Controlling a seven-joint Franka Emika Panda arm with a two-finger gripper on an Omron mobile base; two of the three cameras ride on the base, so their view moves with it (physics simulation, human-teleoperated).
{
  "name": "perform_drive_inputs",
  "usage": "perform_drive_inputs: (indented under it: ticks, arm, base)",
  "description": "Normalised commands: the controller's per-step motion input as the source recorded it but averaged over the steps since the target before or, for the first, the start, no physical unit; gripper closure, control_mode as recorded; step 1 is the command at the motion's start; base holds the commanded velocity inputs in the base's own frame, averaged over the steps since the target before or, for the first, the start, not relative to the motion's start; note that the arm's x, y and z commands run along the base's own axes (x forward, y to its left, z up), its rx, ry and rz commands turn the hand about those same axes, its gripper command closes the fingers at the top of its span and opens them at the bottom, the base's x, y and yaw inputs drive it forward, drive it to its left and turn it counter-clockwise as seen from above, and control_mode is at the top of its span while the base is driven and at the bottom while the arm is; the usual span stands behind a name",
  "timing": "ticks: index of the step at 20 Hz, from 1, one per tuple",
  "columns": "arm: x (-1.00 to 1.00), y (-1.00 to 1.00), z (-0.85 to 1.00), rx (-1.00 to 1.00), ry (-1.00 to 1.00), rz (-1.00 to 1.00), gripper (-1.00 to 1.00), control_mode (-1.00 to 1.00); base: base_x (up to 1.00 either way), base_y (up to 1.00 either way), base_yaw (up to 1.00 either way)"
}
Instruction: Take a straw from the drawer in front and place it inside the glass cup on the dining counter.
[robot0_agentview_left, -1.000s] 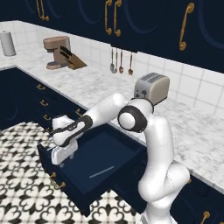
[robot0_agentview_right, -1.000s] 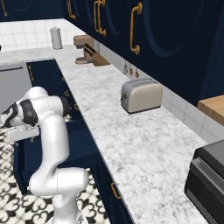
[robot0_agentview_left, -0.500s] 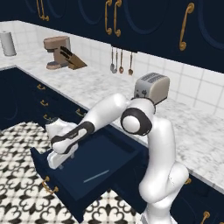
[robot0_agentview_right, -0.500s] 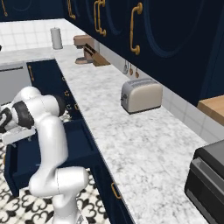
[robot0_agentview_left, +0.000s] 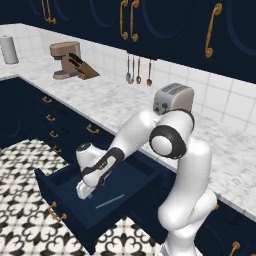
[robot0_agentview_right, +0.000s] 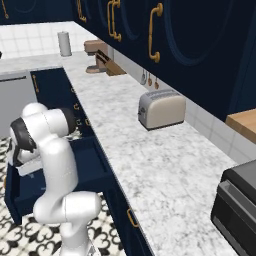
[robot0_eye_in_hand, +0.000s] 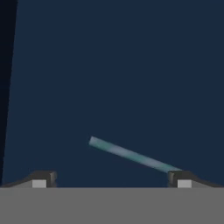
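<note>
One long marble surface (robot0_agentview_left: 115, 102) runs along the wall under the dark upper cupboards, and below it one drawer (robot0_agentview_left: 70, 197) stands pulled out over the patterned floor (robot0_agentview_left: 25, 165), its navy box open to view and its single brass handle (robot0_agentview_left: 56, 213) on the front panel. On the surface stand one toaster (robot0_agentview_left: 173, 98), one brown mixer (robot0_agentview_left: 62, 59) with one knife block (robot0_agentview_left: 86, 72) just beside it, and one roll of paper towel (robot0_agentview_left: 8, 49) at the far end; three utensils (robot0_agentview_left: 138, 70) hang on the tiled wall. One white arm (robot0_agentview_left: 150, 135) bends down from its shoulder and reaches forward and low, so that its hand sits inside the drawer with the gripper (robot0_agentview_left: 83, 192) pointing down at the drawer floor; the gripper is open wide and holds nothing. One straw (robot0_agentview_left: 110, 201) lies flat on the drawer floor just beside the gripper, a thin, straight, pale blue-white stick; in the hand view the straw (robot0_eye_in_hand: 131, 155) lies slantwise between the two spread fingertips (robot0_eye_in_hand: 43, 178), its lower end close to the right one.
</note>
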Motion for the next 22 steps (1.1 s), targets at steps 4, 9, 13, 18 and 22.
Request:
perform_drive_inputs:
  ticks: [4,9,13,18,22]
  arm:
    - [0.0,0.0,-0.57,0.0,0.06,0.03,-1.0,-1.0]
    - [0.0,0.0,-0.53,0.0,0.0,0.05,-1.0,-1.0]
    - [0.01,0.0,-0.53,0.0,0.0,0.02,-1.0,-1.0]
    - [0.11,0.0,-0.44,0.0,-0.01,0.02,-1.0,-1.0]
    - [0.27,0.0,-0.19,0.0,-0.06,0.06,-1.0,-1.0]
  base:
    - [0.0,0.0,0.0]
    - [0.0,0.0,0.0]
    - [0.0,0.0,0.0]
    - [0.0,0.0,0.0]
    - [0.0,0.0,0.0]
